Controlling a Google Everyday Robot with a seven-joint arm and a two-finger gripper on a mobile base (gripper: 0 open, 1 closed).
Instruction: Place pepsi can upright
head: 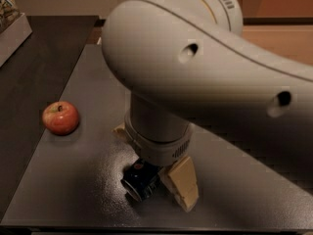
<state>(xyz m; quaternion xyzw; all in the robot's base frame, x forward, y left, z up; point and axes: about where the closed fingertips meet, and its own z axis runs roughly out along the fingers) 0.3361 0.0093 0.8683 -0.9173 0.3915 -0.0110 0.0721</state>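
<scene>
your gripper (154,173) hangs low over the near middle of the grey table (68,190), under the big pale arm (195,67). its fingers (182,186) stand apart, clamped on nothing. the pepsi can (139,180) lies on its side beneath the wrist, just left of the right finger. you can see a red apple (60,117) well apart at the left edge.

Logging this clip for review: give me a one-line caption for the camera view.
Gripper low over the pepsi can lying on its side on the grey table, apple at left.
</scene>
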